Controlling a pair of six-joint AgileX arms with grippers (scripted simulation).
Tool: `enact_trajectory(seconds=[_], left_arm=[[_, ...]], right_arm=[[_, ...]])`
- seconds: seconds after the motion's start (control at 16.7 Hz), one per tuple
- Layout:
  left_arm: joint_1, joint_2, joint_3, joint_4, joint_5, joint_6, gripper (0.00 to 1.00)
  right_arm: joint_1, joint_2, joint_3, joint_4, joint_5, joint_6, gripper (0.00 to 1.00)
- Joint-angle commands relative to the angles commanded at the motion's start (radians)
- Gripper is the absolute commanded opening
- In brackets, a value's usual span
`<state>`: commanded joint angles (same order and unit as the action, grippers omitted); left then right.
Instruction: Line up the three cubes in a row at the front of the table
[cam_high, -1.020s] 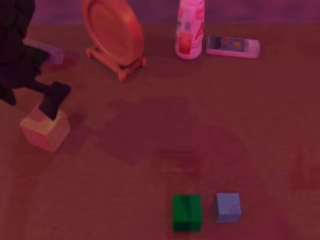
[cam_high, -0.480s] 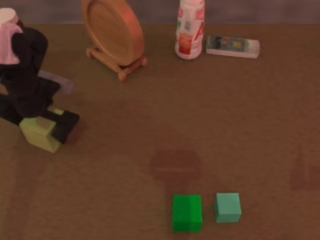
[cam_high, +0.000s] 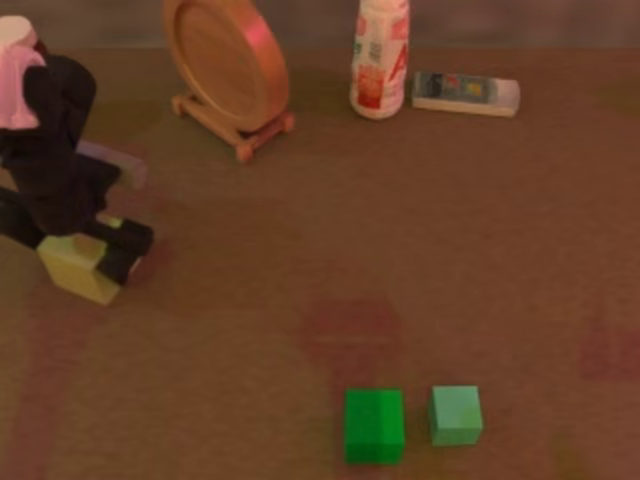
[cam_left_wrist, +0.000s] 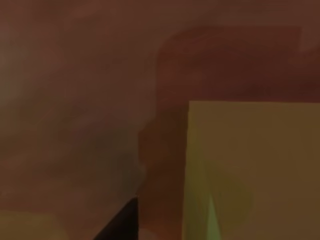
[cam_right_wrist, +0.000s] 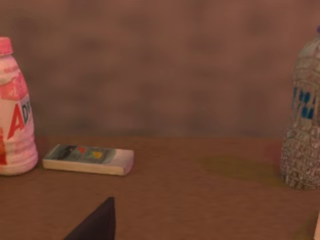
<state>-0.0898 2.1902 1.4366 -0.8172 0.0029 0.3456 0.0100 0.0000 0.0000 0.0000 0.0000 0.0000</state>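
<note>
The large pale yellow-green cube (cam_high: 78, 268) rests on the table (cam_high: 300, 250) at the left, apart from the other two. My left gripper (cam_high: 85, 245) is down over it and open, a dark finger (cam_high: 125, 247) on either side. In the left wrist view one fingertip (cam_left_wrist: 122, 222) stands a small gap away from the cube (cam_left_wrist: 250, 170); the other finger is hidden. The bright green cube (cam_high: 374, 425) and the small teal cube (cam_high: 456, 415) sit side by side at the front edge. My right gripper (cam_right_wrist: 145, 235) is out of the top view, open and holding nothing.
At the back stand a wooden plate on a stand (cam_high: 225, 70), a pink-and-white bottle (cam_high: 380, 60) and a remote (cam_high: 466, 93). The right wrist view also shows a clear water bottle (cam_right_wrist: 302, 125).
My left gripper has come down around the yellow-green cube, and its right-hand finger has edged inward. No cube has moved.
</note>
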Motion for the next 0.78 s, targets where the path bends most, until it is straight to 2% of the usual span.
enact_trajectory(seconds=[0.48, 0.78], left_arm=[[0.000, 0.000, 0.000, 0.000, 0.000, 0.000, 0.02], [0.000, 0.000, 0.000, 0.000, 0.000, 0.000, 0.00]], right_arm=[[0.000, 0.000, 0.000, 0.000, 0.000, 0.000, 1.00], [0.000, 0.000, 0.000, 0.000, 0.000, 0.000, 1.00]])
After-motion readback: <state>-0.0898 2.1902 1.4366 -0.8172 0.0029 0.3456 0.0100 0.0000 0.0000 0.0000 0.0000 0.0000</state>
